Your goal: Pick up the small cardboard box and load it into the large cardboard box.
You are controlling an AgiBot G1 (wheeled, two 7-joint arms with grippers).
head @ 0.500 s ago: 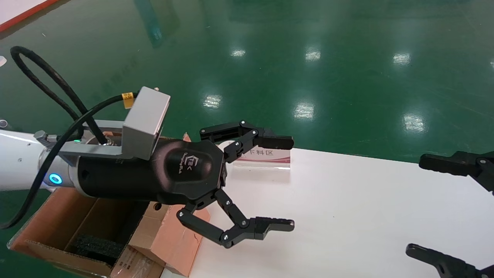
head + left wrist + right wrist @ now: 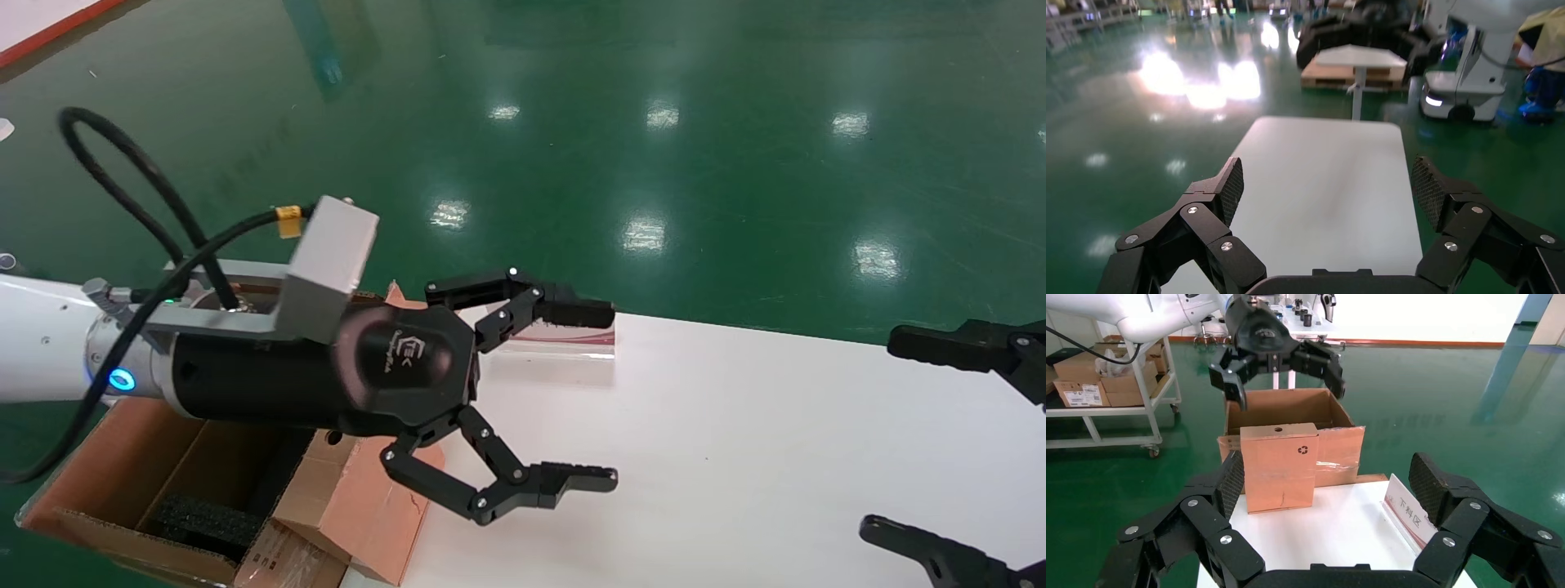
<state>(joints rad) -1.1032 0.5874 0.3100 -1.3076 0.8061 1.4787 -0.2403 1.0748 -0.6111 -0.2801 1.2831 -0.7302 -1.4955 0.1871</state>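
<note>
The left gripper (image 2: 601,396) hung wide open and empty above the table (image 2: 735,457), while the small box (image 2: 1280,467) stood upright at the table's end against the large box (image 2: 1333,438), with the right gripper (image 2: 899,433) open and idle.

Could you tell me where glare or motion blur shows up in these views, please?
Head view: ceiling lights glare off the green floor; the left gripper body looks motion-smeared. Left wrist view: strong glare on the floor. Right wrist view: the small cardboard box is evenly lit.

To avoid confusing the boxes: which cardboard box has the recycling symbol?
The small cardboard box, slim, standing closed on the table edge; the large cardboard box behind is open-topped.
</note>
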